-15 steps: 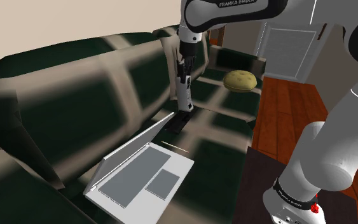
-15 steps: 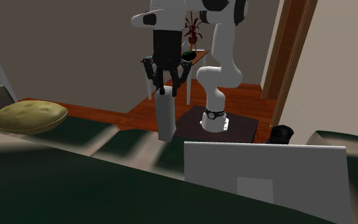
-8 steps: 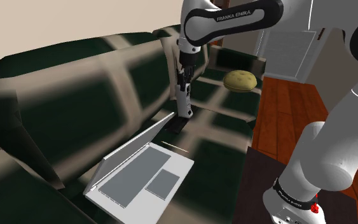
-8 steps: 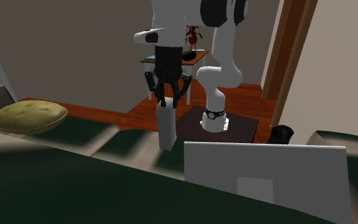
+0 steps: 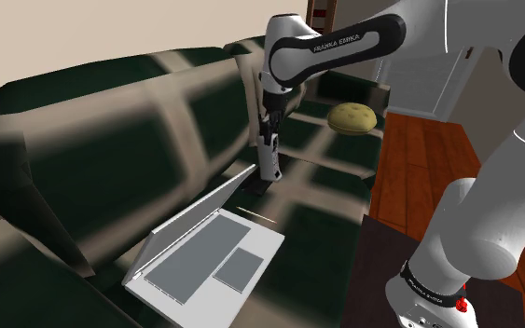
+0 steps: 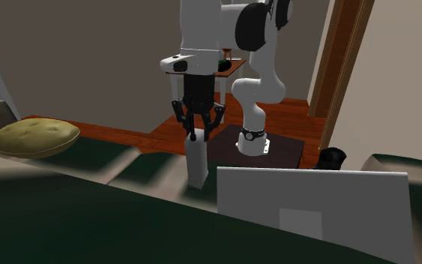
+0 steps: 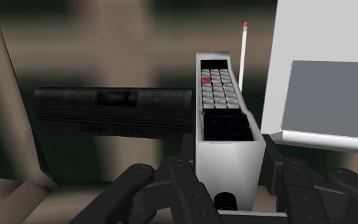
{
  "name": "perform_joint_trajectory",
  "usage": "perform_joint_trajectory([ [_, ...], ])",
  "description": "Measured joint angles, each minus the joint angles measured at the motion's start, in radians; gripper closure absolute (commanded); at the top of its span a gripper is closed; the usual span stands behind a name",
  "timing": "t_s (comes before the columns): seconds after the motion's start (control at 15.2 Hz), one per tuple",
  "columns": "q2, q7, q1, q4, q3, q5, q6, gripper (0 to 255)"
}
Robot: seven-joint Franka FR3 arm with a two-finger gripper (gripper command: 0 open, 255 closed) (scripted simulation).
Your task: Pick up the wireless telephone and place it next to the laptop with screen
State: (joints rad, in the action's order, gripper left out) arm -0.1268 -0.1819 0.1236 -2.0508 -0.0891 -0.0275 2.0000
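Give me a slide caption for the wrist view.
Gripper clasping the grey wireless telephone over a dark green sofa, with the open laptop alongside.

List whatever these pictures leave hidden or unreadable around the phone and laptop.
Laptop screen: second exterior view faces the lid's back.
Telephone gripped end: wrist view, the gripper covers it.
Print on the dark flat thing: wrist view, blurred.
Laptop's far side: wrist view, cut off by the edge.
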Motion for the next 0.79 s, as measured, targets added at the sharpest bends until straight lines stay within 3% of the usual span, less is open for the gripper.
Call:
perform_joint_trajectory([
  [0.79,0.047,0.001,0.0,-0.116,-0.001,0.002,0.164,255],
])
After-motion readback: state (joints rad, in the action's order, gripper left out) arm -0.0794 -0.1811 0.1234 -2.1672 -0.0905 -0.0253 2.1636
